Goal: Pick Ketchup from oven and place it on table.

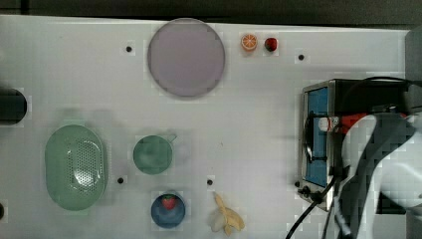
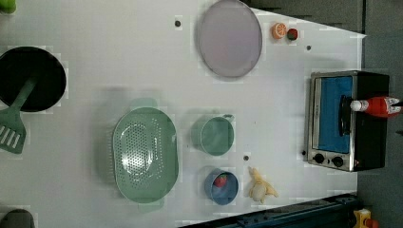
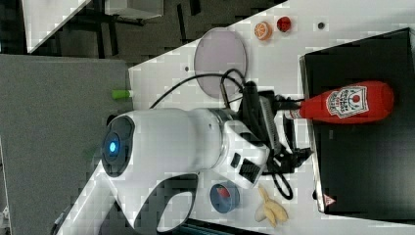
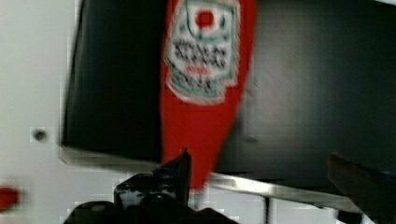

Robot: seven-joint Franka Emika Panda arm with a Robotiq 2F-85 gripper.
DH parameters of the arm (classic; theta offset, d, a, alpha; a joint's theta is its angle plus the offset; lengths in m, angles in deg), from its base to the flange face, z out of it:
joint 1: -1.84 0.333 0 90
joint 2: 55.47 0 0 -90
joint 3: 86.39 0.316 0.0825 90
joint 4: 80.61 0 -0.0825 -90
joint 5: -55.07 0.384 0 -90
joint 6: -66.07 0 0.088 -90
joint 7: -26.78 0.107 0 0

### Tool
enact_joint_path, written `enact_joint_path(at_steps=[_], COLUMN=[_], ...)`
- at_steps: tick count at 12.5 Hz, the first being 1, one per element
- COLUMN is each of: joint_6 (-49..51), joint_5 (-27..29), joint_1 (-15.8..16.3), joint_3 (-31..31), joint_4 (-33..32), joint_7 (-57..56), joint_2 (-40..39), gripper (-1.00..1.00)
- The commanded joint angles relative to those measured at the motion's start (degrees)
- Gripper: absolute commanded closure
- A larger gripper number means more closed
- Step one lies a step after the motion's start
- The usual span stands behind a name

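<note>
Red ketchup bottle (image 3: pixel 350 102): lies on its side across the black top of the toaster oven (image 3: pixel 362 161), white cap jutting past the front edge; right of frame in the right view, mid-right edge in the left view.
Toaster oven: stands at the right end of the white desk (image 1: pixel 249 114) in the top view; blue-tinted door facing the frame's left, knobs toward its lower edge.
Fingers (image 4: pixel 187 163): spread apart and holding nothing; in the wrist view the bottle's neck lies between the two dark tips, no contact visible.
Arm (image 3: pixel 176 142): white body at centre of the right view, wrist just beside the bottle's cap.
Grey-lilac plate (image 1: pixel 186 57): upper centre of the top view, orange slice (image 1: pixel 249 42) and strawberry (image 1: pixel 270 44) to its right.
Green colander (image 1: pixel 75 166), green cup (image 1: pixel 153 154), blue bowl (image 1: pixel 168 210), peeled banana (image 1: pixel 226 217): lower half of the top view, well apart from the oven.
</note>
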Motion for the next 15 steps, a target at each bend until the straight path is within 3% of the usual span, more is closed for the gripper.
enact_joint_path(at_steps=[1, 4, 10, 11, 14, 15], joint_6=[-4.6, -6.4, -10.5, -10.6, -12.0, -12.0], joint_5=[4.9, 12.9, 13.9, 14.4, 14.6, 14.6], joint_1=[-0.7, -2.0, -3.2, -3.2, -3.3, -3.3], joint_3=[-2.6, -2.9, -2.8, -2.7, -2.8, -2.9], joint_4=[4.0, 4.4, 4.1, 4.0, 4.0, 4.0], joint_7=[2.2, 2.2, 2.2, 2.2, 2.2, 2.2], joint_2=[-3.3, -8.6, -14.0, -14.3, -14.4, -14.4], gripper=[-1.00, -1.00, -1.00, -0.93, -0.27, -0.27])
